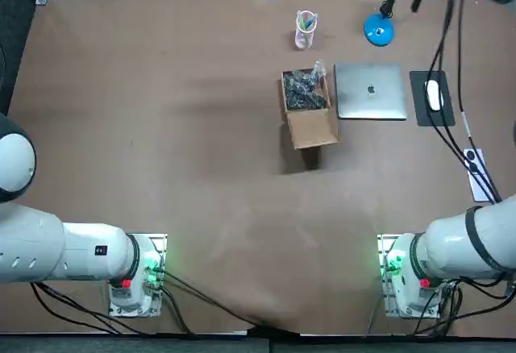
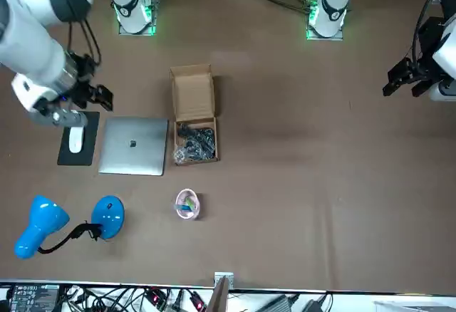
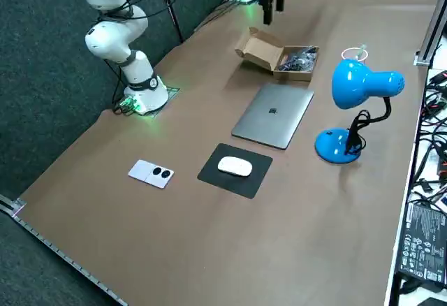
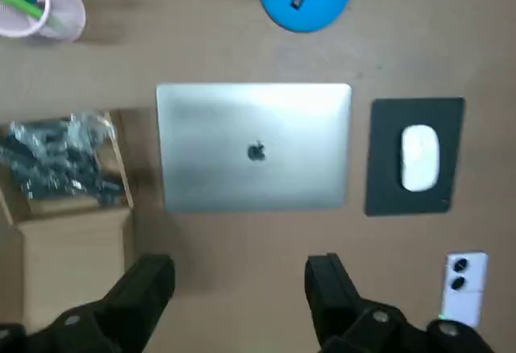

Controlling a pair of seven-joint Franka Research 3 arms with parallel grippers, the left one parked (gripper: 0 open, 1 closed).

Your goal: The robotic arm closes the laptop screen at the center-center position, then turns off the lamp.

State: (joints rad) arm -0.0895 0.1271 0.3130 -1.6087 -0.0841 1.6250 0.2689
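1. The right gripper (image 4: 242, 292) hangs high above the table (image 1: 161, 127), over its far right part. It looks straight down on the laptop.
2. Its two fingers (image 4: 149, 284) stand spread apart, and nothing is held between them.
3. The laptop (image 4: 254, 147) lies flat with the lid fully down and the logo facing up. It sits right of the table's centre, toward the far edge.
4. On one side of the laptop, a cardboard box (image 1: 310, 123) stands just beside it with its flaps open. A bag of dark parts lies inside.
5. On the other side, a white mouse (image 4: 419, 157) rests on a black mouse pad (image 4: 387, 176).
6. The blue lamp (image 3: 356, 82) stands near the laptop's far edge, its round base on the table. Whether it is lit cannot be told.
7. A pinkish-white cup (image 1: 305, 31) holding pens stands beyond the box.
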